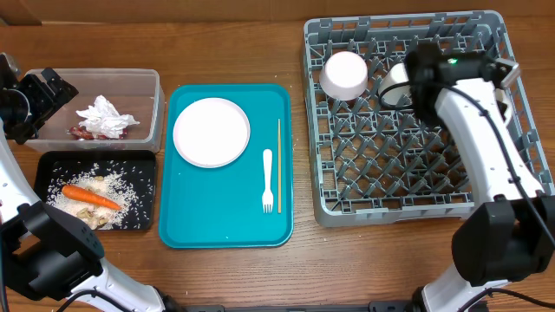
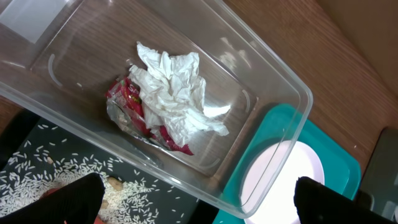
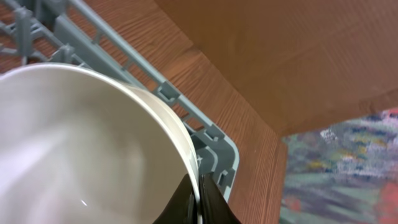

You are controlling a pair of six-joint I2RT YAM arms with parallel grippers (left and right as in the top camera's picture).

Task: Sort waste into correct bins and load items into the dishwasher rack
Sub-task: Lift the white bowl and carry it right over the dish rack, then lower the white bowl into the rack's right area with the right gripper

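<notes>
- Right pincer (image 3: 200,208) pinches the rim of the white cup (image 3: 81,137) above the grey rack (image 1: 390,211), beside the bowl (image 1: 345,74).
- Left pincer (image 2: 199,198) hangs spread wide over the clear tub (image 2: 273,81), which holds the napkin (image 2: 174,93) and red wrapper (image 2: 127,102).
- Carrot (image 1: 90,198) and rice (image 1: 121,192) lie in the black tray (image 1: 139,169).
- Plate (image 1: 211,132), fork (image 1: 267,180) and chopstick (image 1: 278,165) lie on the teal tray (image 1: 225,208).
- Wood-grain table (image 1: 347,269) carries everything; past its edge shows a blurred, many-coloured patch (image 3: 348,168).
</notes>
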